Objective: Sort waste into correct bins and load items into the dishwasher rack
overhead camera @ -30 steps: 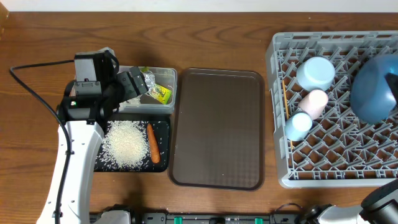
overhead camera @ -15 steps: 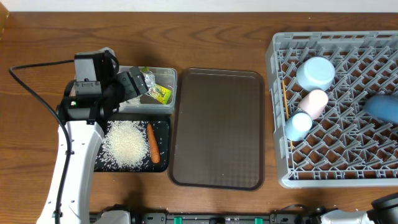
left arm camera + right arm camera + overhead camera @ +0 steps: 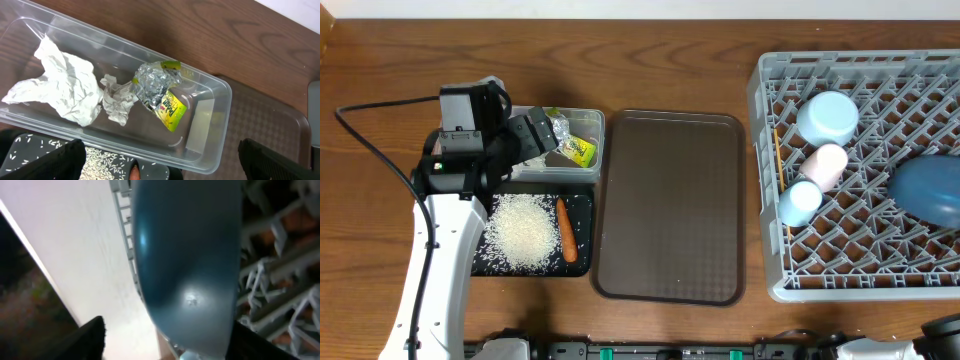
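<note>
The large round dark-blue plate (image 3: pixel 926 188) lies at the right edge of the large grey plastic dishwasher rack (image 3: pixel 860 270). It fills the space between the right gripper (image 3: pixel 165 340) fingers, but they are opening, not clamping it. The left gripper (image 3: pixel 160 167) hovers, jaws wide apart, over the clear plastic rectangular tub (image 3: pixel 210 95), which holds crumpled white tissue (image 3: pixel 60 87), a silver foil ball (image 3: pixel 152 82) and a yellow-green snack wrapper (image 3: pixel 170 107).
</note>
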`<move>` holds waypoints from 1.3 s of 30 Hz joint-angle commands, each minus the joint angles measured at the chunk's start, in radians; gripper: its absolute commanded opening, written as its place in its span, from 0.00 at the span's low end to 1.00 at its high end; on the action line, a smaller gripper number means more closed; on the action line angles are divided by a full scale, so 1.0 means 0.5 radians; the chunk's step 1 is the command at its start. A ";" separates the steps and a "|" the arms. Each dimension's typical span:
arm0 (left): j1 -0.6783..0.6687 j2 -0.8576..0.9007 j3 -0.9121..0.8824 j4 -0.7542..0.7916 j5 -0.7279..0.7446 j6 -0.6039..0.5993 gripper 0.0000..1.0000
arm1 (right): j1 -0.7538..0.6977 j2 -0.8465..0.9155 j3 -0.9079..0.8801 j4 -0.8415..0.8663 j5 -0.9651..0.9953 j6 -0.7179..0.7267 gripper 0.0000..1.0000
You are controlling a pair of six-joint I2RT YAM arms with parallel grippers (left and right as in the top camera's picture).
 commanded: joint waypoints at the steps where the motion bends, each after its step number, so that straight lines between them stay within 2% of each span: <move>1: 0.008 0.008 -0.002 0.000 -0.033 0.011 1.00 | -0.051 -0.009 0.001 -0.130 -0.054 -0.095 0.78; 8: 0.008 0.008 -0.002 0.000 -0.033 0.011 1.00 | -0.126 -0.021 0.001 -0.653 -0.056 -0.149 0.84; 13: 0.008 0.008 -0.002 0.000 -0.033 0.011 1.00 | -0.127 -0.021 0.001 -1.070 -0.131 -0.356 0.88; 18: 0.008 0.008 -0.002 0.000 -0.033 0.011 1.00 | -0.089 -0.024 0.002 -1.205 -0.507 -0.801 0.87; 22: 0.008 0.008 -0.002 0.000 -0.033 0.011 1.00 | -0.028 -0.027 0.005 -1.198 -0.809 -1.732 0.85; 25: 0.008 0.008 -0.002 0.000 -0.033 0.011 1.00 | -0.014 -0.026 0.005 -1.032 -0.812 -2.011 0.86; 27: 0.008 0.008 -0.002 0.000 -0.033 0.011 1.00 | -0.002 -0.025 0.005 -0.838 -0.778 -1.958 0.89; 28: 0.008 0.008 -0.002 0.000 -0.033 0.011 1.00 | 0.005 -0.025 0.005 -0.787 -0.748 -1.919 0.99; 37: 0.008 0.008 -0.002 0.000 -0.033 0.011 1.00 | 0.027 -0.024 0.004 -0.483 -0.394 -1.675 0.99; 39: 0.008 0.008 -0.002 0.000 -0.033 0.011 1.00 | 0.029 -0.024 0.001 -0.419 -0.256 -1.540 0.99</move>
